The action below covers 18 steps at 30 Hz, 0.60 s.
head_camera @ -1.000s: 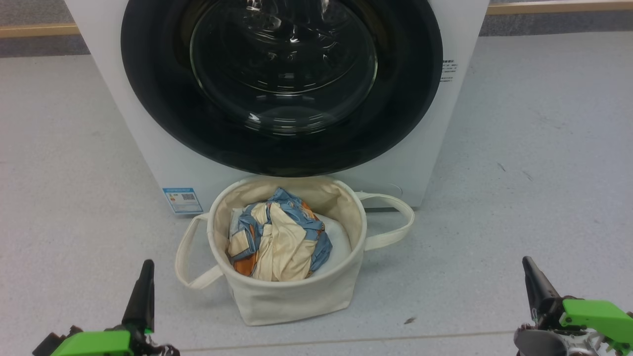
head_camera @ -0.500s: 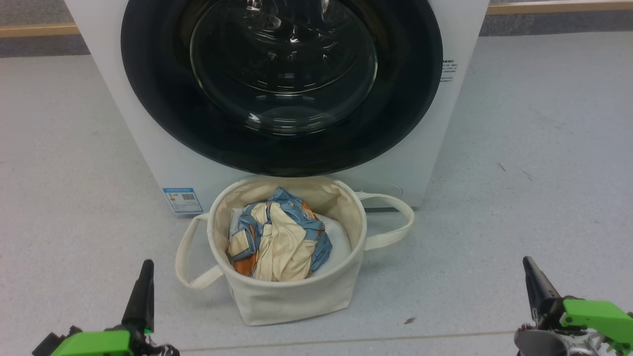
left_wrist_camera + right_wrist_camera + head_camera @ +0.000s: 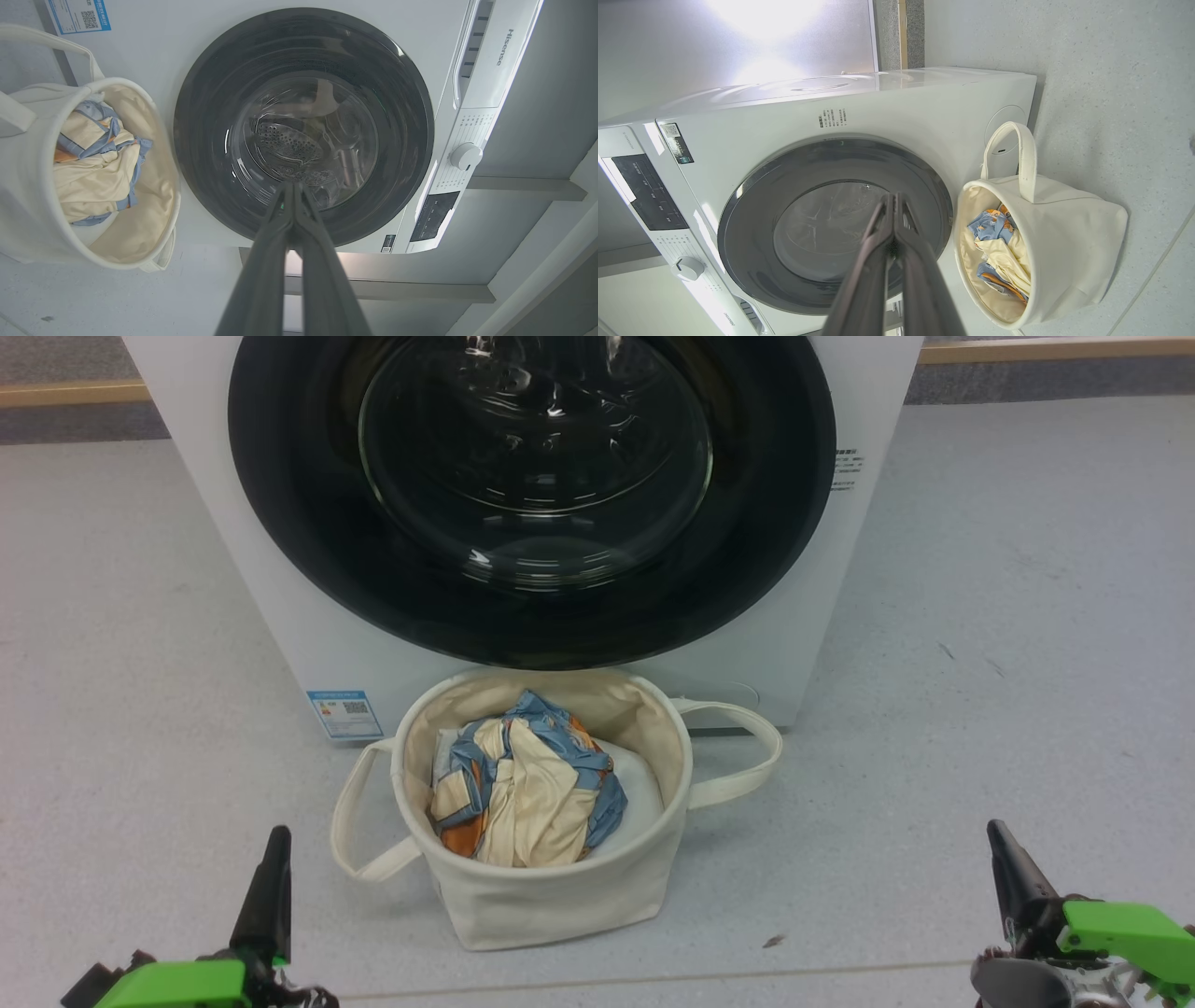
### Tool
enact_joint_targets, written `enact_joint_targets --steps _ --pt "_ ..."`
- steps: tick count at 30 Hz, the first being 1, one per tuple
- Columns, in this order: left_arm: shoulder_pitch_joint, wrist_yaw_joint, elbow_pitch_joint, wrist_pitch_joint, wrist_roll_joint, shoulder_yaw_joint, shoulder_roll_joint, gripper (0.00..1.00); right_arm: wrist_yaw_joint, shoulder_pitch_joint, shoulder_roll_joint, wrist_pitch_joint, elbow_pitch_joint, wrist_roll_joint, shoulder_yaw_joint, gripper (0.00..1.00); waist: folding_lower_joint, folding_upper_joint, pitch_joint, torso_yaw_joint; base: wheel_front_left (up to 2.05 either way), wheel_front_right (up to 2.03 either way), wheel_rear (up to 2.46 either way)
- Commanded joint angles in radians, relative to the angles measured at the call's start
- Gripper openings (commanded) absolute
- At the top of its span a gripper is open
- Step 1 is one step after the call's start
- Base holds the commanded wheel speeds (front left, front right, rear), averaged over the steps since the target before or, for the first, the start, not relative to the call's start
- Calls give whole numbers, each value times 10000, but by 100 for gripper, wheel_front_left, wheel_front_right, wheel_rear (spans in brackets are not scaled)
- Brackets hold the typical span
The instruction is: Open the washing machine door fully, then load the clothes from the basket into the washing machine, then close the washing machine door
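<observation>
Washing machine door [image 3: 532, 495] shut on the white washing machine [image 3: 308, 653]; no step looks started. Clothes [image 3: 523, 784] sit bundled in the basket [image 3: 551, 905] on the floor just before it. Left claw [image 3: 276, 845] and right claw [image 3: 997, 835] hang closed and empty, well apart from both.

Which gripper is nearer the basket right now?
Left. The left gripper is well apart from the basket, on its left; the right gripper is somewhat farther off, on its right.

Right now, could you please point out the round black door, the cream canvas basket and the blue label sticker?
round black door [image 3: 532, 625]: head view, lower rim.
cream canvas basket [image 3: 551, 907]: head view, front wall.
blue label sticker [image 3: 344, 713]: head view, centre.
</observation>
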Motion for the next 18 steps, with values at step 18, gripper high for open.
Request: enact_joint_targets --steps 18 --pt "-455 -73 -256 57 88 374 38 0 2 -501 -43 82 -302 -70 183 0 0 0 0 0 0 0 0"
